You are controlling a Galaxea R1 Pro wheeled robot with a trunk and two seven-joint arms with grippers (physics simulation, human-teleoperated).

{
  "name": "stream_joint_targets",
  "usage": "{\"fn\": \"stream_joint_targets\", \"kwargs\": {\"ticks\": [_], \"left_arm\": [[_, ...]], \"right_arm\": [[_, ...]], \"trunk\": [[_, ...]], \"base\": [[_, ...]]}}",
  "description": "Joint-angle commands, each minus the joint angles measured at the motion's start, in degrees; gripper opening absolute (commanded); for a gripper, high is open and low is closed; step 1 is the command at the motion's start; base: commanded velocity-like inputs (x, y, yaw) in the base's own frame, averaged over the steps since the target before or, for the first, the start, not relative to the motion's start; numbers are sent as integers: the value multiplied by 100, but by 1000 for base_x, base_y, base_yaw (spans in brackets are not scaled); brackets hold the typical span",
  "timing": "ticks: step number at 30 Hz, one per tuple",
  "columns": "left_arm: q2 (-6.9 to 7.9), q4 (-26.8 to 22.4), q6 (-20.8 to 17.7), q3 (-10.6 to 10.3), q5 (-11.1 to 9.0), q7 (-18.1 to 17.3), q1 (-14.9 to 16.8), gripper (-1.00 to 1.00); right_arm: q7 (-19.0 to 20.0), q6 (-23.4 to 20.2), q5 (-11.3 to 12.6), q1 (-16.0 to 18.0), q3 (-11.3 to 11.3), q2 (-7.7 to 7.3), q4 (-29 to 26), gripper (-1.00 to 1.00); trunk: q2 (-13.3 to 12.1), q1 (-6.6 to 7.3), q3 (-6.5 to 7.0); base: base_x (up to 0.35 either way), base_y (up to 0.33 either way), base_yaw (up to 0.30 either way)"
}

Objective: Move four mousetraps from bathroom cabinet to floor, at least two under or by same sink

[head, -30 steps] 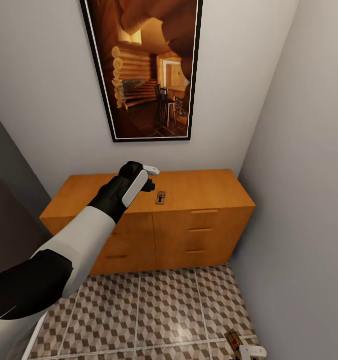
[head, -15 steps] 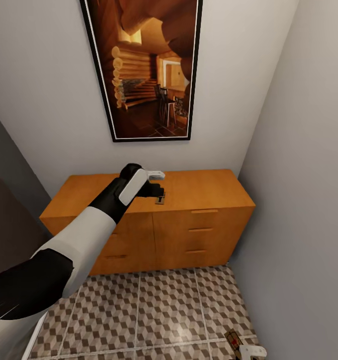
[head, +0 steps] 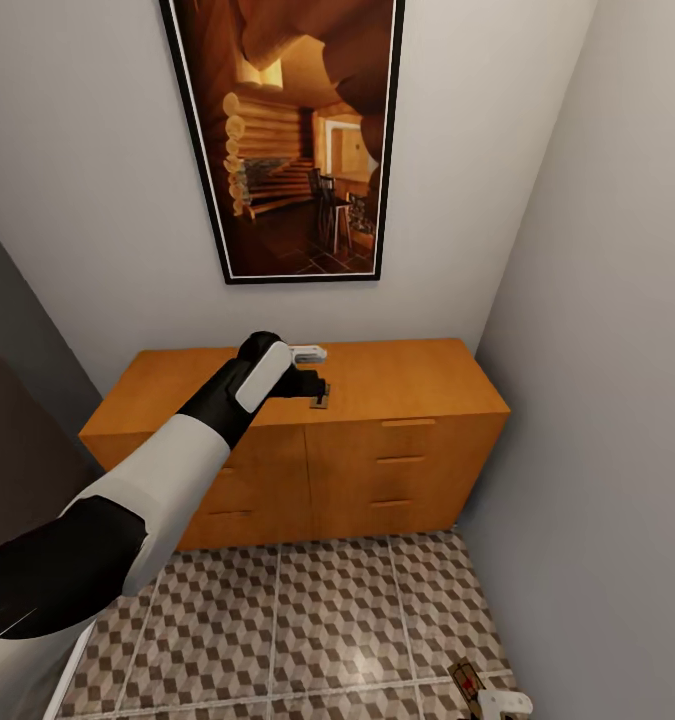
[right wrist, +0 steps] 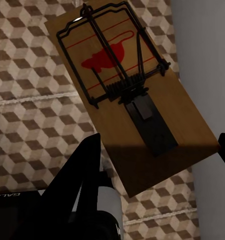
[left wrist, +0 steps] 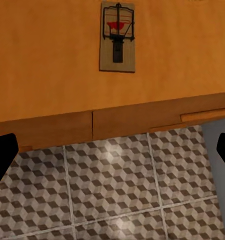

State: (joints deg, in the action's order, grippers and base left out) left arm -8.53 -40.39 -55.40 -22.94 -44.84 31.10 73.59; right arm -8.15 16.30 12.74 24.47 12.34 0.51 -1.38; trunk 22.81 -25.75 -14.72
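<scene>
Mousetraps number two in the head view: one point(head: 320, 398) on the cabinet point(head: 397, 380) top, partly behind the left gripper point(head: 315, 368), another point(head: 467, 678) by the right gripper point(head: 502, 705) over the bathroom floor point(head: 307, 620). A framed picture point(head: 297, 130) hangs above. The left wrist view shows spread fingers point(left wrist: 2, 160) above the cabinet trap. The right wrist view shows fingers point(right wrist: 85, 175) pinching the red-marked board point(right wrist: 132, 95).

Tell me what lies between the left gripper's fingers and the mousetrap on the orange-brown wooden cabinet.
Only bare cabinet top: the left wrist view shows the small brown wooden mousetrap lying alone, dark fingers apart at the edges, nothing between.
</scene>
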Motion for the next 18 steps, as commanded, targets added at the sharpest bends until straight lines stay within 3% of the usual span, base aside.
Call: {"fn": "stream_joint_targets", "kwargs": {"ticks": [1,12,18], "left_arm": [[7,5,-2,-17,-60,59,6,100],[17,68,3,-19,-60,61,6,100],[10,136,11,-26,-60,55,6,100]], "right_arm": [[-3,22,62,5,49,2,6,-100],[-3,21,62,5,49,6,6,-100],[-3,19,62,5,49,4,6,-100]], "trunk": [[11,-3,-11],[11,-3,-11],[11,-3,-11]], "base": [[0,0,0],[14,-2,0],[209,-108,0]]}}
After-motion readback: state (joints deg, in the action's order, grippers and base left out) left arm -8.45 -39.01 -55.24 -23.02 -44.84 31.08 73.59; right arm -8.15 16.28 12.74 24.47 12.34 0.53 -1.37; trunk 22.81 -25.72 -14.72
